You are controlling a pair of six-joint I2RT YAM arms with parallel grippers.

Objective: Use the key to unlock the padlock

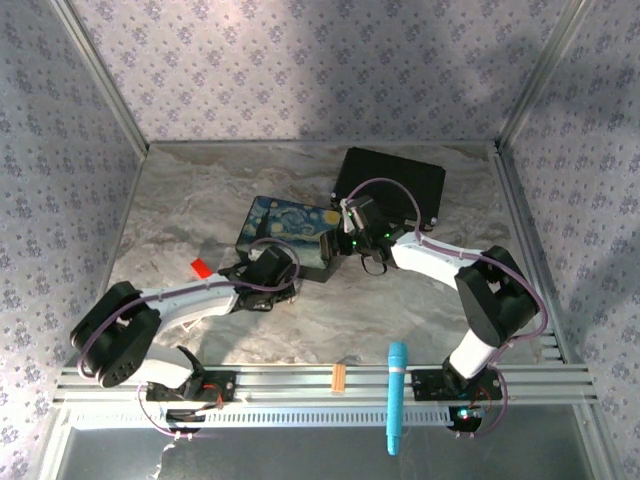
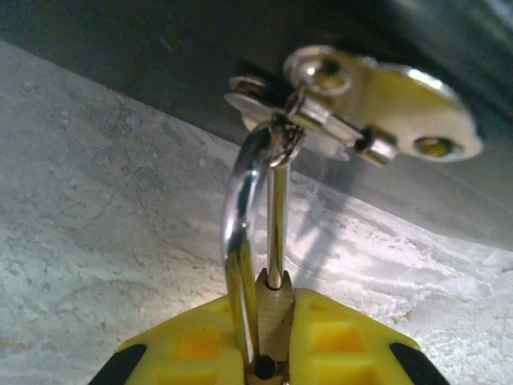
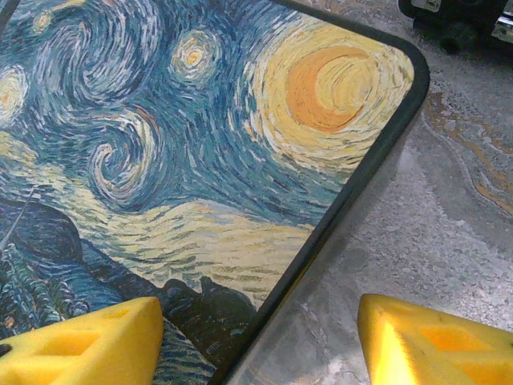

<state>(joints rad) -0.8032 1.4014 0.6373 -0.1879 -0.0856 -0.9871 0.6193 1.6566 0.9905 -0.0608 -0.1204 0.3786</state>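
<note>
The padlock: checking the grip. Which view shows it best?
Left wrist: the padlock is close up, pinched in the left gripper. Top view: too small to tell; right wrist faces the painted box.

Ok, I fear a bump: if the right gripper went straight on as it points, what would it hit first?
Likely the painted box's dark rim, which crosses the gap of the open right gripper, with bare table beside it; how far off is unclear.

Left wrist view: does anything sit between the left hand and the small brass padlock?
Nothing visible does: the left hand is closed on the small brass padlock, yellow fingers against both sides; its shackle loops through the silvery hasp.
</note>
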